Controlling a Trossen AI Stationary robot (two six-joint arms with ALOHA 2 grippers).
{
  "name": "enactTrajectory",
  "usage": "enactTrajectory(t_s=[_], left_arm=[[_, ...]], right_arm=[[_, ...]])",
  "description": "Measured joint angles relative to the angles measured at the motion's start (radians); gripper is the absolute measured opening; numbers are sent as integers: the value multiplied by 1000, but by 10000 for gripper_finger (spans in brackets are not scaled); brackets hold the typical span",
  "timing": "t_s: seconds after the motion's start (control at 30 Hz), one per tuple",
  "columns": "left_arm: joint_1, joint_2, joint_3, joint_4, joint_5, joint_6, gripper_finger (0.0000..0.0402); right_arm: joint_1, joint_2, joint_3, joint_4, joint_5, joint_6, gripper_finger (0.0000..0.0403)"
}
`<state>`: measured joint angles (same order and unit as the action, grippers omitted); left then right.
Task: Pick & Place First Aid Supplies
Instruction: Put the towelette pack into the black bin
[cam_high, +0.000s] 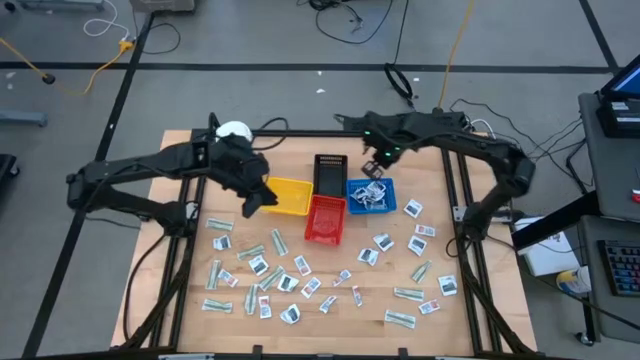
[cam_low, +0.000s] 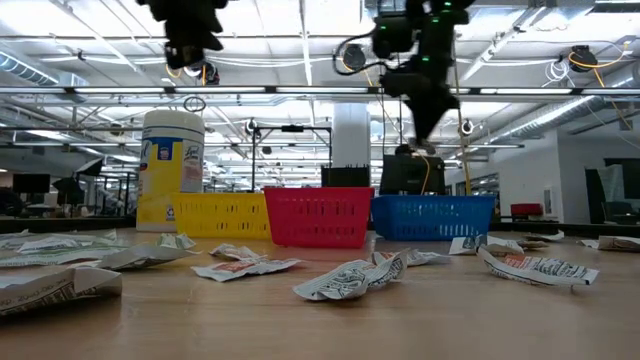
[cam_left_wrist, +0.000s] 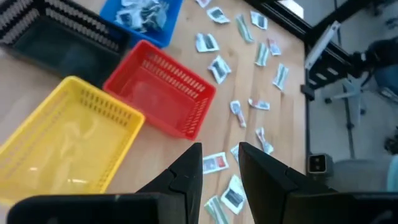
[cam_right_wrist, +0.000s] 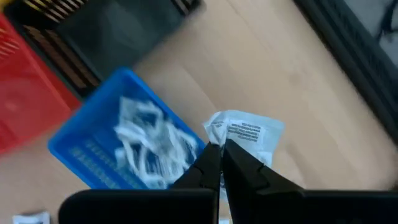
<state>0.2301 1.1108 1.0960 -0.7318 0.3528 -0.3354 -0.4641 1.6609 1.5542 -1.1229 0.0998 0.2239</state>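
Right claw (cam_right_wrist: 221, 155) pinches one white packet (cam_right_wrist: 245, 134) above blue tray (cam_high: 371, 196); left claw (cam_left_wrist: 219, 163) spread, over yellow tray (cam_high: 284, 196); four trays total.

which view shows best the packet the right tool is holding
The right wrist view: the white packet is in plain sight, pinched in the right tool beside the blue tray. The high view hides it under the arm; the low view shows only the tool; the left wrist misses it.
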Motion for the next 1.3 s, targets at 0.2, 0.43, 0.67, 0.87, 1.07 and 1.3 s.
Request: enactTrajectory(t_s=[0.2,0.43,0.67,0.87,1.07,1.3], left_arm=[[1,-91,-67,7,-42,-48,108],[-4,-106,-79,4,-42,-69,108],[-18,-105,-79,31,-51,-77,108],[-19,-105,-79,36,-50,-79,108],[-19,-105,-79,29,-48,-92,108],[-19,-105,-79,26,-44,-116,108]], right_arm=[[53,177,219,8,-30,-78,0],[106,300,303,149,-51,-163,0],[131,378,304,211,-52,-220,0],[154,445,304,250,-79,-259,0],[164,471,302,242,-76,-269,22],[163,470,303,241,-77,-255,116]])
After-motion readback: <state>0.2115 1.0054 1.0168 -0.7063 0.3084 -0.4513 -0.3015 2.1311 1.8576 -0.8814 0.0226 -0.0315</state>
